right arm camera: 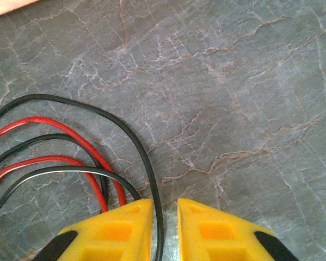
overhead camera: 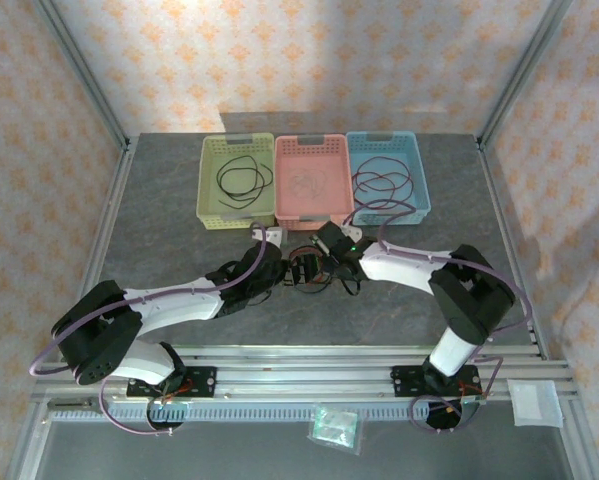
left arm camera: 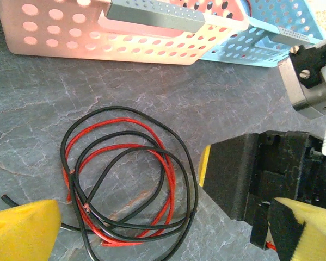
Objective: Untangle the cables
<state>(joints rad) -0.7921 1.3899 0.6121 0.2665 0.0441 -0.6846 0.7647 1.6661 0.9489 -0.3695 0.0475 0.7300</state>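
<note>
Left gripper (left arm camera: 165, 234) spread wide and empty, framing the thin black and red looped wire cables (left arm camera: 124, 179), which lie centre-frame on the grey marbled table (left arm camera: 43, 98). Right gripper (right arm camera: 165, 228), lower centre, is nearly closed, with one black strand running through the narrow gap.

The cables (left arm camera: 127, 179), black and red, are lying in overlapping loops on the table (left arm camera: 233, 103). The left gripper (left arm camera: 165, 234) is framing them with its jaws standing wide. One yellow fingertip (left arm camera: 21, 231) is covering a black tail at the cables' lower left, and the other (left arm camera: 309, 231) is showing well to their right. The right gripper (left arm camera: 209, 168) is sitting just right of the cables, its black body turned toward them. A pink basket (left arm camera: 70, 38) is standing beyond the cables, and a blue basket (left arm camera: 250, 46) is standing beyond them to the right.
</note>
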